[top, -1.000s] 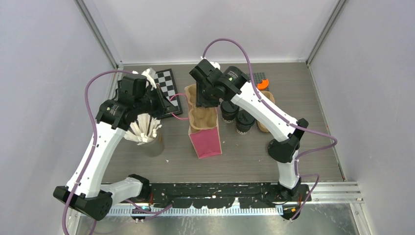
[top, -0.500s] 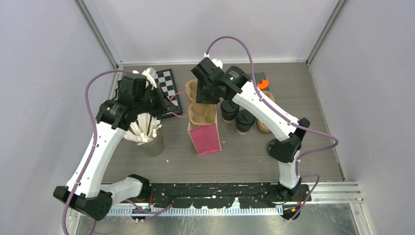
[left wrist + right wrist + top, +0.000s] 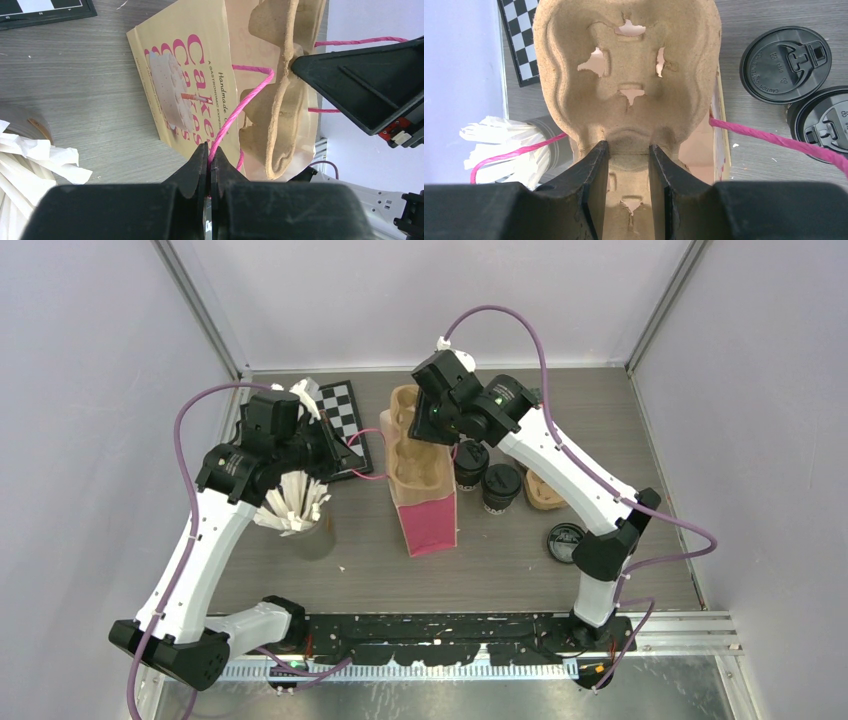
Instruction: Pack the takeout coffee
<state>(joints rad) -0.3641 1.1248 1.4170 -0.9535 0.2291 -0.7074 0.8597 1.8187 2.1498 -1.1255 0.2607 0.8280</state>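
Two takeout coffee cups point(image 3: 470, 464) point(image 3: 500, 487) with black lids stand side by side on the table, right of the pink paper bag point(image 3: 430, 522). In the right wrist view they show at the right, one cup point(image 3: 786, 65) beside the other point(image 3: 824, 122). My right gripper point(image 3: 432, 428) point(image 3: 628, 167) is shut on the centre ridge of the brown cup carrier point(image 3: 415, 450) point(image 3: 629, 75), holding it tilted over the bag's open mouth. My left gripper point(image 3: 345, 455) point(image 3: 209, 167) is shut on the bag's pink string handle point(image 3: 245, 100), holding the bag point(image 3: 190, 100) open from the left.
A grey cup of white sticks point(image 3: 300, 510) stands left of the bag. A chessboard point(image 3: 345, 420) lies at the back left. A second brown carrier point(image 3: 545, 492) lies right of the cups. A round black disc with white print point(image 3: 565, 538) lies near the right arm.
My right gripper has moved the carrier a little, tilting it. The right arm's elbow swung right, uncovering the black disc. The left arm has not moved.
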